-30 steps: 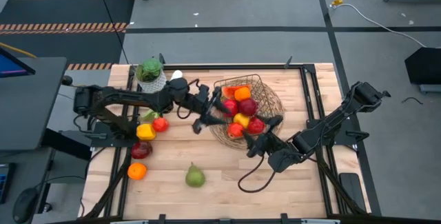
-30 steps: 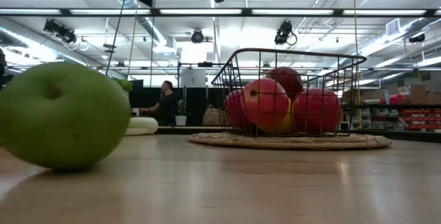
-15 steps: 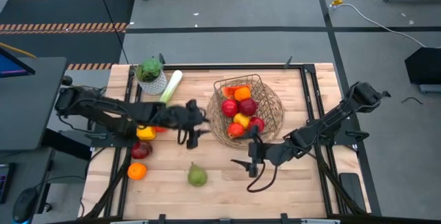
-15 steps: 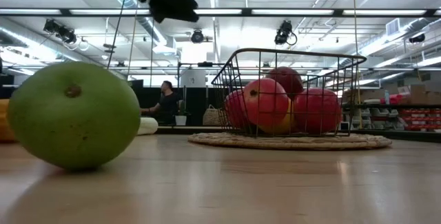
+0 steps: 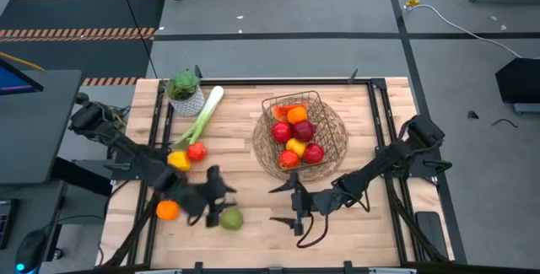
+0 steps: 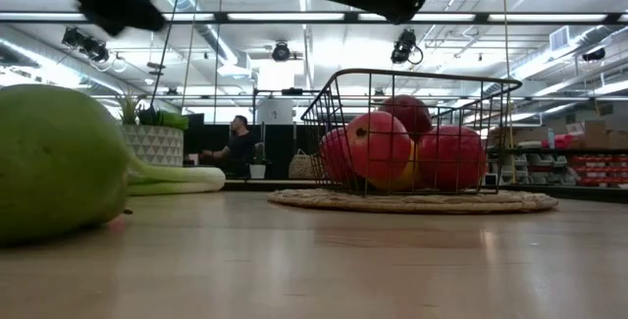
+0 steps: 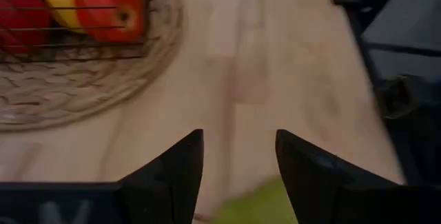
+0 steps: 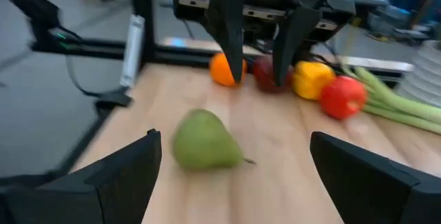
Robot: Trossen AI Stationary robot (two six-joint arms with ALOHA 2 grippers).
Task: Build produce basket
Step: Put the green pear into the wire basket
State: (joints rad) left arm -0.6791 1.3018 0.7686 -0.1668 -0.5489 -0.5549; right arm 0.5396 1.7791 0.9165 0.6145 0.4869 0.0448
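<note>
The tan wire basket (image 5: 321, 152) holds red apples, an orange and a yellow fruit on the table's far middle. A green pear (image 5: 230, 218) lies on its side near the near edge, also seen as the pear (image 8: 203, 145) and the pear (image 6: 49, 172). My left gripper (image 5: 218, 200) hangs part open just over the pear's left side; the pear (image 7: 265, 203) shows low between its fingers. My right gripper (image 5: 283, 204) is open wide, level, facing the pear from the right, a short way off. The leek (image 5: 201, 115) lies by the plant pot. My left gripper comes at the pear from above, its part-open fingers (image 8: 231, 38) slanting to the right above it. They do not touch the pear, which lies on the table.
The plant pot (image 5: 184, 90) stands at the far left. A yellow pepper (image 5: 178, 161), a red fruit (image 5: 197, 151) and an orange (image 5: 167, 210) lie along the left side. A dark red apple (image 8: 265, 72) sits between orange and pepper. Bare wood stretches right of the pear.
My left gripper has swung from the basket's left rim toward the near left, down over the pear. My right gripper has drawn back from the basket's near rim toward the near edge and turned toward the pear. The pear has rolled a little to the left.
</note>
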